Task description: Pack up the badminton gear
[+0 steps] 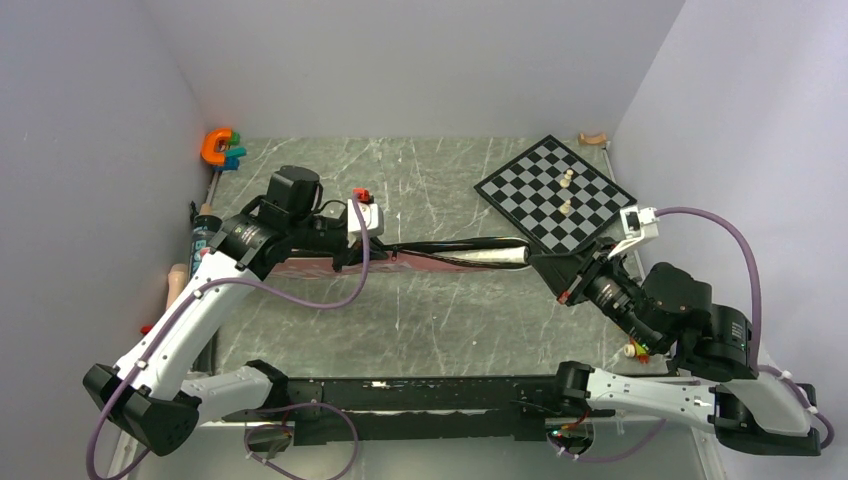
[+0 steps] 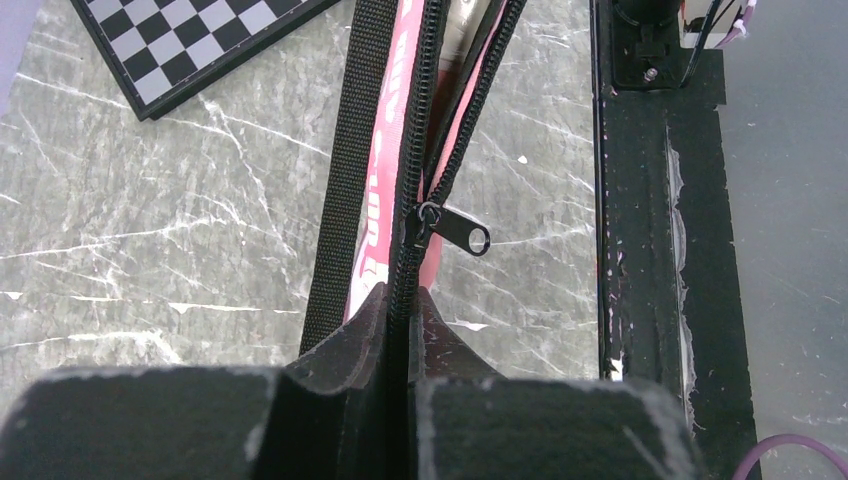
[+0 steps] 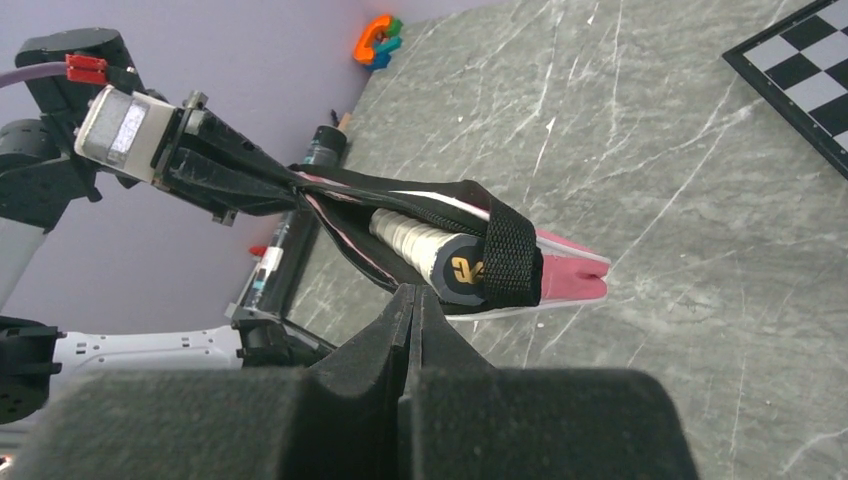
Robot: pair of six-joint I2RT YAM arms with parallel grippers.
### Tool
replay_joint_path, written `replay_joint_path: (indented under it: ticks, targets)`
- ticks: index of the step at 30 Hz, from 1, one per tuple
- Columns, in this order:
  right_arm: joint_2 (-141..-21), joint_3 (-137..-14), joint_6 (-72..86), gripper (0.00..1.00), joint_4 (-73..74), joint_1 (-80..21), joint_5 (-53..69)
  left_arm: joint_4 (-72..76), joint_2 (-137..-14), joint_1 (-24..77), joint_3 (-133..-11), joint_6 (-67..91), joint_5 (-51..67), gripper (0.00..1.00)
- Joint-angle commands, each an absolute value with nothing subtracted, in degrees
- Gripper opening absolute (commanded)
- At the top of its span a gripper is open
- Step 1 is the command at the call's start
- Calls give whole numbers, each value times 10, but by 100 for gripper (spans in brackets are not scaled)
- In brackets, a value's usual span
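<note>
The pink racket bag (image 1: 430,258) is held up above the middle of the table, its zipper partly undone. My left gripper (image 2: 410,295) is shut on the bag's black zipper band (image 2: 418,150), just below the zipper pull (image 2: 456,229). In the top view this left gripper (image 1: 345,253) sits at the bag's left part. A racket handle (image 3: 432,250) with white wrap and a black cap pokes out of the bag's open end under the black strap (image 3: 511,262). My right gripper (image 3: 415,297) is shut with nothing between its fingers, its tip close against that end of the bag (image 3: 570,277).
A chessboard (image 1: 556,192) with pale pieces lies at the back right, near the bag's end. An orange C-shaped toy (image 1: 217,147) sits in the back left corner. A dark tube (image 1: 203,232) lies along the left wall. The black base rail (image 1: 420,392) runs along the near edge.
</note>
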State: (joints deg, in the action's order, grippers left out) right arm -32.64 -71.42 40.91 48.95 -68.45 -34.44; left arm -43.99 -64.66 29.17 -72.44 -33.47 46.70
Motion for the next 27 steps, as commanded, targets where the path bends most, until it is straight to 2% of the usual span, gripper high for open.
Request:
replay_joint_path:
  ticks: [1, 9, 27]
  targets:
    - [-330, -708, 433, 0, 496, -685, -358, -415, -636, 288, -753, -340, 492, 0]
    - [-328, -692, 447, 0, 499, -686, -358, -424, -637, 289, -755, -356, 500, 0]
    - [-409, -670, 426, 0, 425, -684, -303, -431, -622, 291, -753, -365, 526, 0]
